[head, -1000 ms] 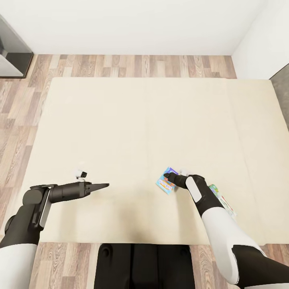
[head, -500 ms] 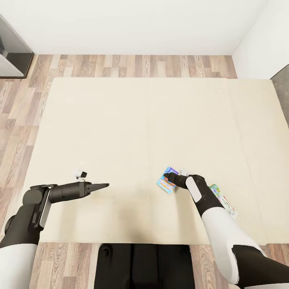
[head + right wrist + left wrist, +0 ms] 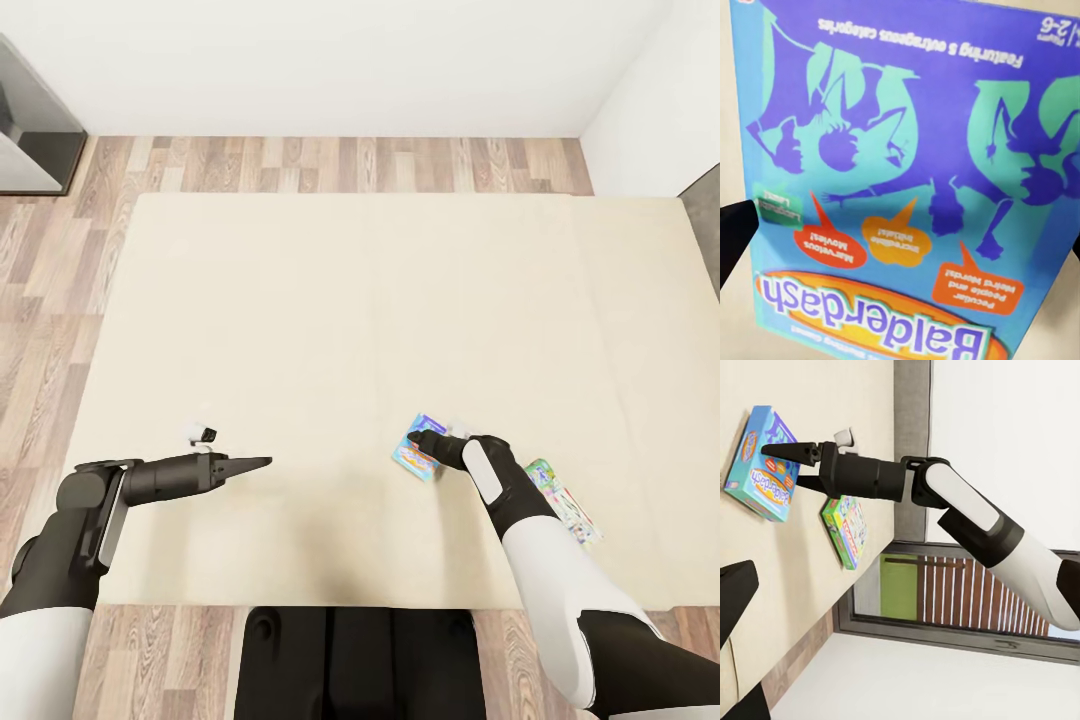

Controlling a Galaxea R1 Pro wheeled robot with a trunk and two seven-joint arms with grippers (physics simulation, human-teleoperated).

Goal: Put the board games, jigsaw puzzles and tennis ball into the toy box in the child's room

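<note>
Head view: I'm parked at the near edge of the bed point(image 3: 330, 300), both arms out over the mattress. Right end effector point(image 3: 420, 440) sits over the blue board game point(image 3: 413, 450), which lies flat near the bed's near edge, right of centre. Green-edged board game point(image 3: 565, 505) lies just beyond my right forearm, close to the near right corner; the forearm cuts off part of it. Left end effector point(image 3: 255, 463) hangs over bare mattress, well apart from both boxes, fingers drawn to a point, nothing held. Judgement: left arm is parked clear so the right can work the blue box.

Left wrist view: right end effector point(image 3: 786, 463) seen side-on, fingers parted, one along the top of the blue box point(image 3: 763, 461), the other lower by its edge. Looks like a straddle of the box edge, prob. pre-grasp; can't confirm contact. Green-edged box point(image 3: 846, 529) lies flat just beside. Dark shapes at the frame edge are my left fingers point(image 3: 735, 589), apart here with nothing between them.

Right wrist view: blue box lid point(image 3: 907, 187) at close range, "Balderdash" legible. Dark finger point(image 3: 733, 232) at one frame edge, the other barely showing. Can't tell if pads touch. Box edges partly cut off.
</note>
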